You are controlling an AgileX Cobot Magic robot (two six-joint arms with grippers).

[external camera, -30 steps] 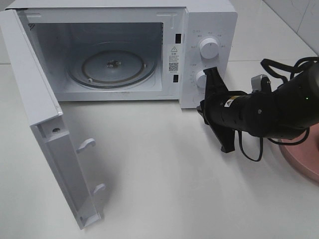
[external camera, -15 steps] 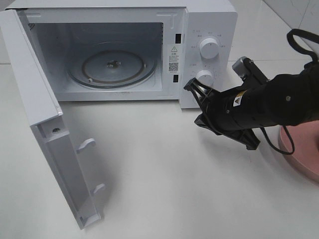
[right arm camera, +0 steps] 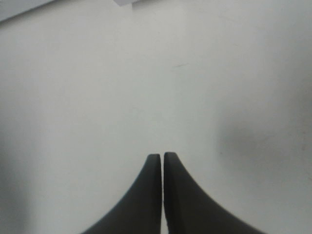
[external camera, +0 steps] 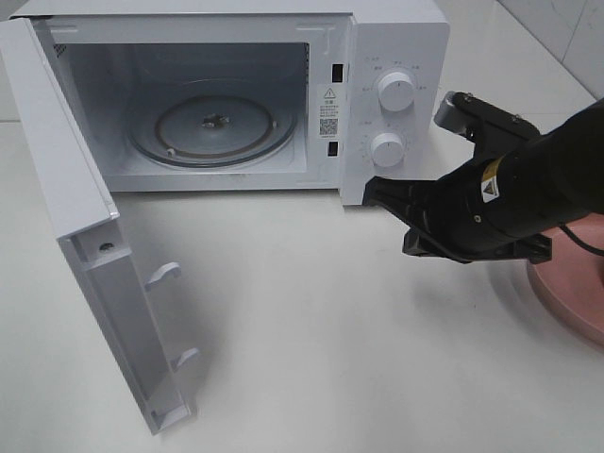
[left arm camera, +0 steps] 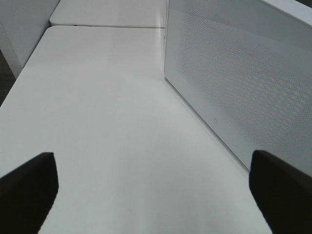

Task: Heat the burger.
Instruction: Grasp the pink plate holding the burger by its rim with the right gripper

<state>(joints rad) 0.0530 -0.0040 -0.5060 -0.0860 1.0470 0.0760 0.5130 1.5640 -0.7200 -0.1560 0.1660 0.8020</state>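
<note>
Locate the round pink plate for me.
High view: the round pink plate lies at the far right edge, partly hidden by the black right arm.

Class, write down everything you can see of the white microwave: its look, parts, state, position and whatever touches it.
The microwave is a white oven standing upright on the white table. Its door, hinged on the left, is swung open, showing two latch hooks on its inner edge. Inside, a round glass turntable lies bare. The panel on the right carries two round white knobs, one above the other. The shut right gripper is near the panel's lower front; contact cannot be told.
</note>
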